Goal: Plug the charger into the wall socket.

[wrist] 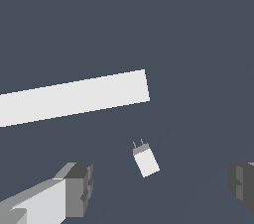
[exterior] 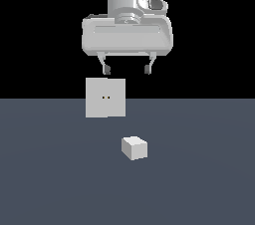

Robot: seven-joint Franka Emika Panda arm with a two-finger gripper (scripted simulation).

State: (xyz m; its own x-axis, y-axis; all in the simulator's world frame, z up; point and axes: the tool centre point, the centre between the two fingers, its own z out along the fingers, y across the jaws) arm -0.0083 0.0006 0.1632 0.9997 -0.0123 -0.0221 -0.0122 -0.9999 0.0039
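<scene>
Gripper (exterior: pixel 126 70) spread wide, holding nothing, high above floor (exterior: pixel 199 179). Charger (exterior: pixel 134 148) lying below, apart from the fingers. Socket (exterior: pixel 105 98) upright beyond it, untouched, nothing between.

Matt plain charger (exterior: pixel 134 148); wall socket (exterior: pixel 105 98) equally flat-shaded, possibly plastic.

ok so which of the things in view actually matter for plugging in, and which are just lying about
Part of the job:
- small white cube-like charger lying on the floor
- flat upright pale grey square wall socket with two tiny holes
- open grey gripper above both, holding nothing

Just there:
- dark blue-grey floor; no loose items on it
</scene>
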